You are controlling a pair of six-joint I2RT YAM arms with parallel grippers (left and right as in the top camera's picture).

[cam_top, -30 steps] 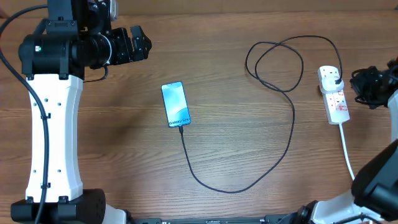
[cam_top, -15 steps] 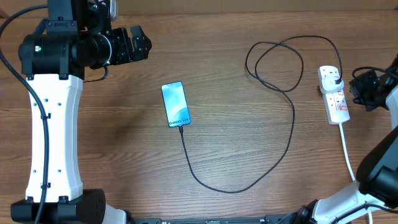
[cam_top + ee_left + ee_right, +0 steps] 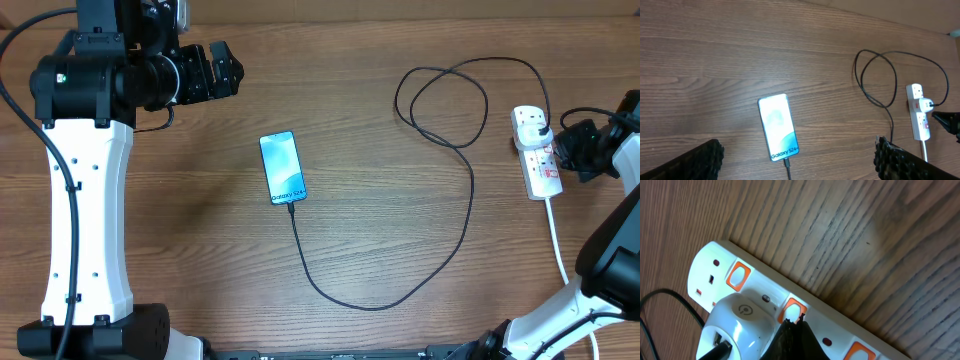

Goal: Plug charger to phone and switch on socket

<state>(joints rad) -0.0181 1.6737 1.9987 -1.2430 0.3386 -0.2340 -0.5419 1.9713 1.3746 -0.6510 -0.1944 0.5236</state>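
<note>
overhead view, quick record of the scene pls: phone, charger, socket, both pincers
phone: lying flat, screen lit, cable tip at its lettered end
charger: runs from the phone, loops, ends at the socket
socket: white strip, plug seated near one end
right pincer: shut, tips at the switch beside the plug
left pincer: open, empty, well away from the phone
switch on or off: cannot tell
</note>
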